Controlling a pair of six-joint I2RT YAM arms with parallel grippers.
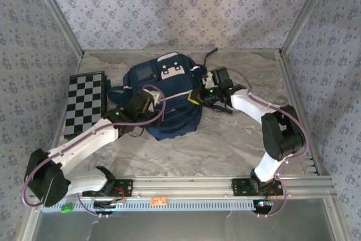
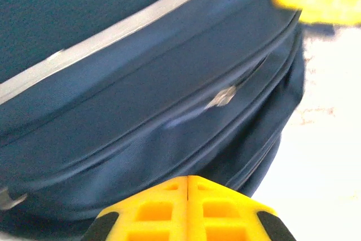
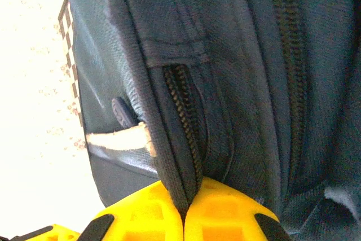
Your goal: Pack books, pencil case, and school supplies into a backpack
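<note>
Backpack (image 1: 163, 97) lying mid-desk (image 1: 225, 145), pinched at its zip edge (image 3: 180, 117) by the closed right fingers (image 3: 186, 218), likely to tug the opening wide. Left fingers (image 2: 186, 196) closed on nothing, right by the bag's side, maybe to steady it. No words readable on the white patches (image 1: 169, 73).
</note>
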